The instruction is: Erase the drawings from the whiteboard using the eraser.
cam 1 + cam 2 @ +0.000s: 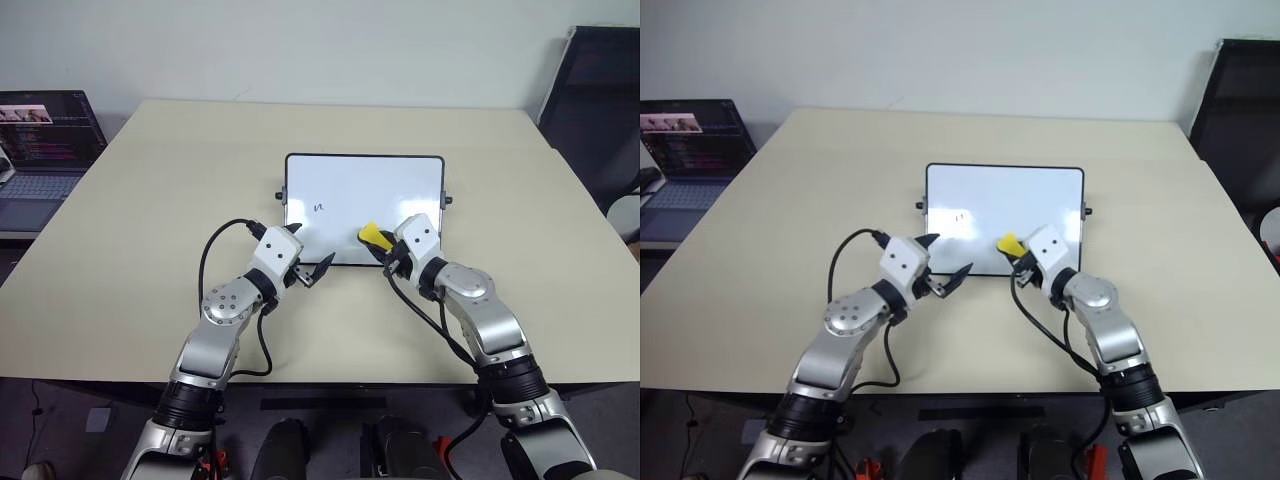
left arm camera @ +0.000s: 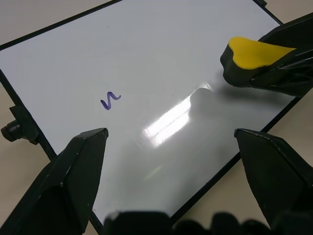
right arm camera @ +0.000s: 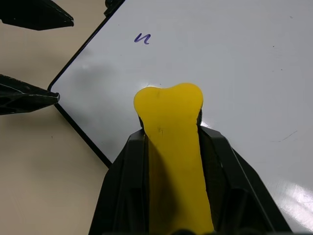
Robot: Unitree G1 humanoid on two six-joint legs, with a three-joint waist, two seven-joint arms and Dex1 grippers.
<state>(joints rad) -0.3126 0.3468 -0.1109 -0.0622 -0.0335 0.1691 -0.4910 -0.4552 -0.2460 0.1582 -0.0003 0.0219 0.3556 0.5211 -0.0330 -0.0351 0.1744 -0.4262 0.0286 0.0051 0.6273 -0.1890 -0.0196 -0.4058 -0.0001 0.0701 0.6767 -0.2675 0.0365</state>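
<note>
The right gripper (image 1: 384, 246) clamps the yellow eraser (image 1: 373, 236) over the whiteboard (image 1: 364, 178) near its lower edge. The left gripper (image 1: 307, 256) gapes wide at the board's lower-left corner. One squiggle (image 1: 320, 206) sits left of centre, white surface all round.

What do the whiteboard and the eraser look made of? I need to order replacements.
The whiteboard looks like a glossy coated panel: it mirrors a bright streak of light, inside a thin black frame, probably plastic. The eraser has a smooth matte yellow top, likely plastic or dense foam, over a black underside; the right claw grips it.
</note>
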